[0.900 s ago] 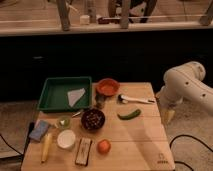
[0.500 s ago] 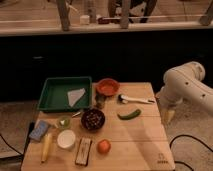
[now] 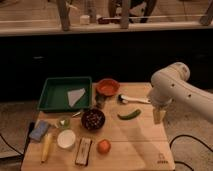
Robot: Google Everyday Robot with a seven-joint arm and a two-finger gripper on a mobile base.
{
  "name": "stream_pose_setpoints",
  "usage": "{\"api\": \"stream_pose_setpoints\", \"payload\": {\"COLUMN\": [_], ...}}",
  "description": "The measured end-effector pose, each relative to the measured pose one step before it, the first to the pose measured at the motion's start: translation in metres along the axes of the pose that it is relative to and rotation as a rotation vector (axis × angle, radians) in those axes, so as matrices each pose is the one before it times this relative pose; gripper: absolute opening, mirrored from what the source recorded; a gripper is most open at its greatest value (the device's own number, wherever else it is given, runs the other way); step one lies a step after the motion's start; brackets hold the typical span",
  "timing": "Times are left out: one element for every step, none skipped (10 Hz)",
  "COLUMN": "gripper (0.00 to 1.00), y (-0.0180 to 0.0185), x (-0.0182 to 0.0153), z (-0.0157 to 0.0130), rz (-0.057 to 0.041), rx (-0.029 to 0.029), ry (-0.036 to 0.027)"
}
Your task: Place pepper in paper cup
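The pepper (image 3: 129,115) is a slim curved green pod lying on the wooden table (image 3: 135,147), right of centre. The paper cup (image 3: 66,139), white and round, stands near the front left, well apart from the pepper. My gripper (image 3: 159,117) hangs from the white arm (image 3: 175,87) at the table's right side, pointing down just right of the pepper and well above the tabletop. It is open and holds nothing.
A green tray (image 3: 55,92) with a white cloth sits back left, an orange bowl (image 3: 107,86) behind the centre, a dark bowl (image 3: 93,119) left of the pepper. A banana (image 3: 46,146), kiwi half (image 3: 63,121), blue sponge (image 3: 40,130), orange fruit (image 3: 104,146) and a white utensil (image 3: 132,99) lie around.
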Motion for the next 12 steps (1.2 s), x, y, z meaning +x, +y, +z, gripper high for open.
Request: {"api": "stream_pose_setpoints", "payload": {"gripper": [0.80,0.80,0.80,0.80,0.80,0.80,0.80,0.80,0.80,0.80,0.80,0.80], "y": [-0.00234,-0.00374,-0.00395,-0.00224,-0.00238,-0.00417,-0.00333,-0.00306,-0.00192,-0.00144,-0.00097,-0.00220], "x": [-0.00295,-0.00463,-0.00269,-0.00082,-0.00034,0.00042,-0.00123,-0.00019,-0.00053,-0.00116,0.00014,-0.00245], "z": [0.00378,0.00331,0.00314,0.00216,0.00332,0.00538,0.00507,0.00572,0.00263,0.00449,0.00404,0.00455], "rz": [-0.00500,-0.00536,-0.00411,-0.00305,0.00042,0.00599,0.00222,0.00386,-0.00027,0.00137,0.00072,-0.00383], "rx": [0.00365,0.00432,0.00442,0.00387,0.00537,0.00528,0.00545,0.00524,0.00411,0.00473,0.00349,0.00363], "ry": [-0.01059,-0.00868,-0.00586,-0.00250,-0.00703,-0.01201,-0.01129,-0.01070,-0.00480,-0.01249,-0.00695,-0.01162]}}
